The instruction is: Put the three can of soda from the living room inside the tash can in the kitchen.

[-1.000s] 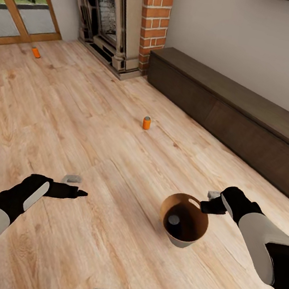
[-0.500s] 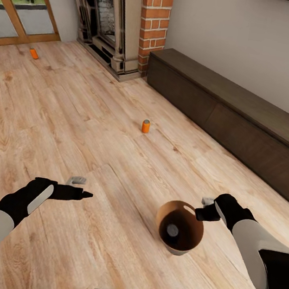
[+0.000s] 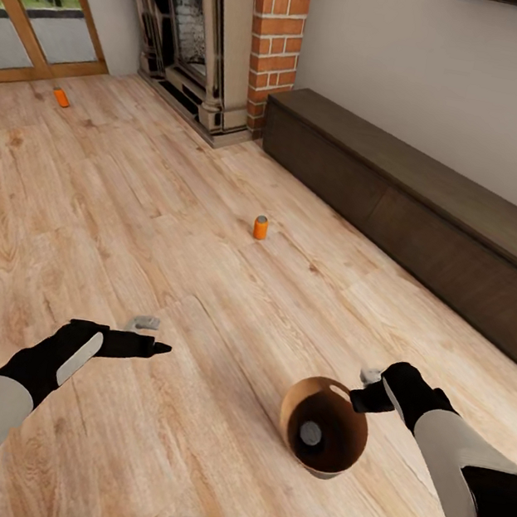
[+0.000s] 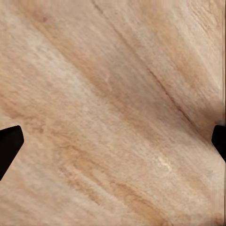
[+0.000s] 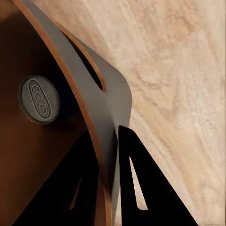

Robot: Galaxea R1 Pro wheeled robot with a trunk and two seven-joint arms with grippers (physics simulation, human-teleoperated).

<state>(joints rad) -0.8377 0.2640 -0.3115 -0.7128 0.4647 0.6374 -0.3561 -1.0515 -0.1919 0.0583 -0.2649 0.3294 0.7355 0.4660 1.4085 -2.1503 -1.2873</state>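
Observation:
My right gripper (image 3: 365, 387) is shut on the rim of the trash can (image 3: 295, 401), a pale grey bin with a brown inside, held just above the wood floor. In the right wrist view its fingers (image 5: 141, 193) pinch the bin wall (image 5: 110, 101) beside the slot handle. One soda can with a grey top (image 3: 311, 432) (image 5: 38, 99) stands inside the bin. An orange soda can (image 3: 260, 227) stands upright on the floor ahead. A second orange can (image 3: 61, 97) lies far left near the glass door. My left gripper (image 3: 149, 336) (image 4: 113, 143) hangs open and empty over the planks.
A long dark low cabinet (image 3: 421, 193) runs along the right wall. The brick fireplace (image 3: 214, 32) stands at the back, with a wood-framed glass door (image 3: 39, 11) to its left. Open plank floor lies between me and the upright orange can.
The right gripper and the bin have moved down and slightly right, towards me. The left gripper has drifted a little to the right. The view has tilted slightly.

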